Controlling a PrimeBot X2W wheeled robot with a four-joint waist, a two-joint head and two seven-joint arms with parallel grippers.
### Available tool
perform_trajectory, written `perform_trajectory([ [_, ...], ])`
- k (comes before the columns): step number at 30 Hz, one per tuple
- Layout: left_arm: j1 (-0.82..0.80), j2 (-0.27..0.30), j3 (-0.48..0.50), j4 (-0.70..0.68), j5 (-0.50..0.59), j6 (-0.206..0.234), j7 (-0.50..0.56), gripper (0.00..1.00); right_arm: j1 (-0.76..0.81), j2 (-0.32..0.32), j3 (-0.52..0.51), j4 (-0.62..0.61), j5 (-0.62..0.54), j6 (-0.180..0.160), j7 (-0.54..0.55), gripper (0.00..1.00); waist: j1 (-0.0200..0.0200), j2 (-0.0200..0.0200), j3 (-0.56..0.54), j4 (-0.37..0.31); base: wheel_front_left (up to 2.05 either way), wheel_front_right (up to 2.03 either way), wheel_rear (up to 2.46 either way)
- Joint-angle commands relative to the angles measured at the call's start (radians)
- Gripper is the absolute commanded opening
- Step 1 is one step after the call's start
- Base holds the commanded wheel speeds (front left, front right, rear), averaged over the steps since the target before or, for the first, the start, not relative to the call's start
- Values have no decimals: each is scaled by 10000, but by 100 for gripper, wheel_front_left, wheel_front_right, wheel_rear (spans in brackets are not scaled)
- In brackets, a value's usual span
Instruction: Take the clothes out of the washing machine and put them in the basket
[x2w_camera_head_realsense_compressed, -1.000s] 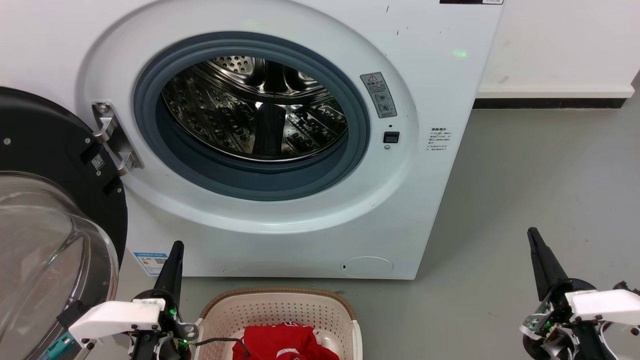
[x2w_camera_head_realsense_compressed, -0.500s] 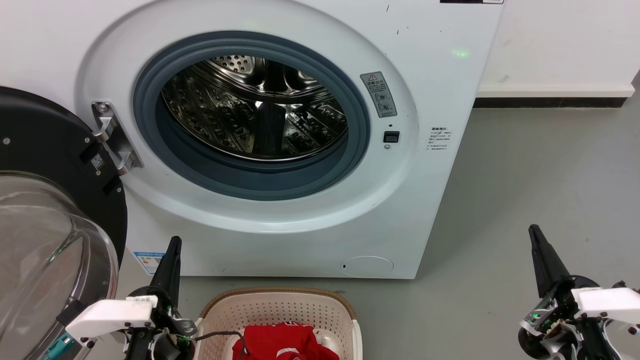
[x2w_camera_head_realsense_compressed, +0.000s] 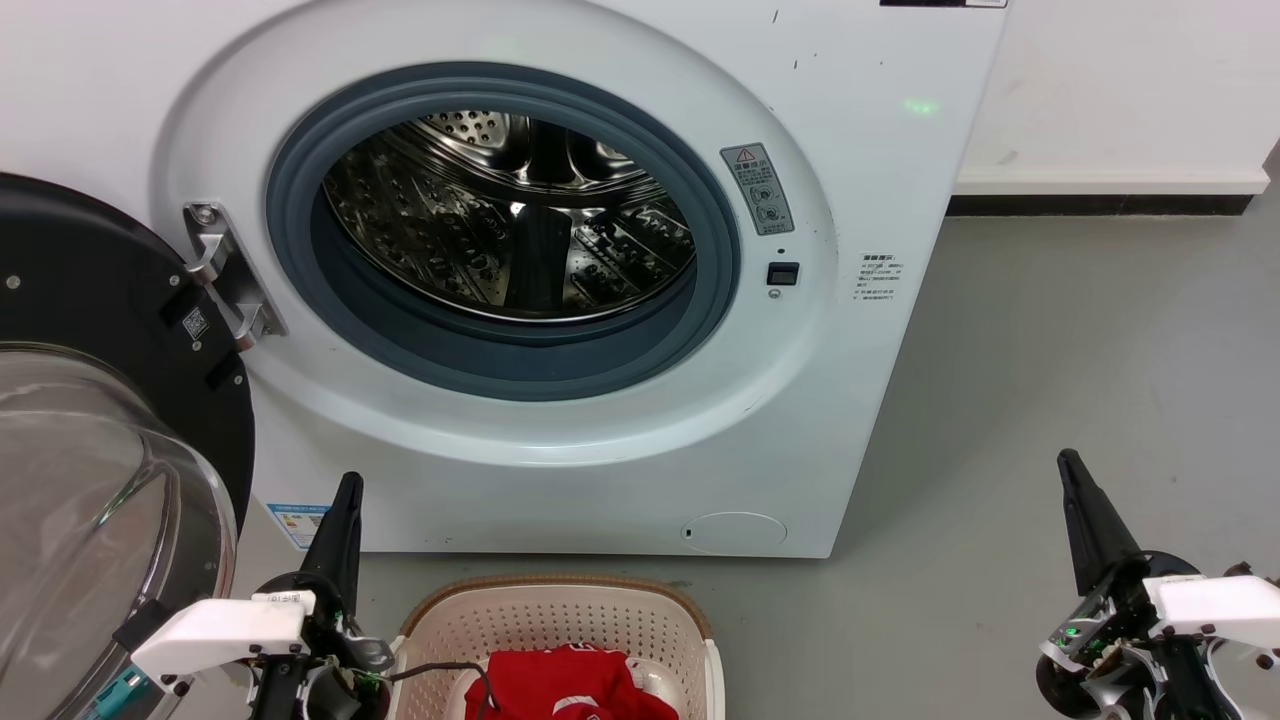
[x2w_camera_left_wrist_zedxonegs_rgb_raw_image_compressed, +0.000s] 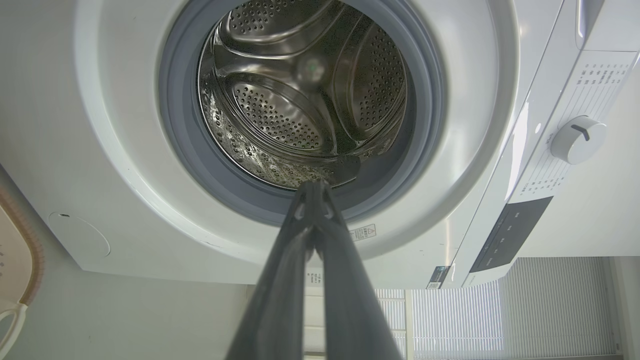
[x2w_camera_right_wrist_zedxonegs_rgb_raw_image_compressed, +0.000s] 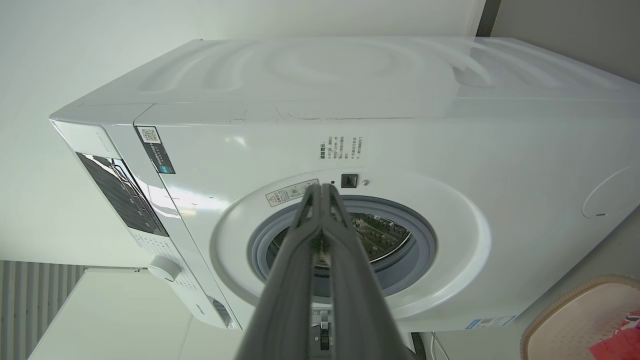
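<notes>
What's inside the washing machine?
In the washing machine, the drum shows bare shiny steel with holes. Its lowest front part hides behind the grey seal. Red clothes lie in the basket.

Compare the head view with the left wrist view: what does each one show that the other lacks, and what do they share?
Head view adds: the open door swung to the left, the red clothes lying in the basket, and the right end effector, shut. Left wrist view adds: the control dial and the dark control panel on the machine's front. Shared: the washing machine, its drum with bare steel inside, the basket's rim, and the left end effector, shut and holding nothing.
</notes>
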Motion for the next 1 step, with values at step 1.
perform_trajectory([
  [1, -54, -13, 34, 5, -16, -49, 29, 0, -135, 31, -15, 19, -46, 0, 18, 0, 0, 0, 0, 0, 0, 0, 0],
])
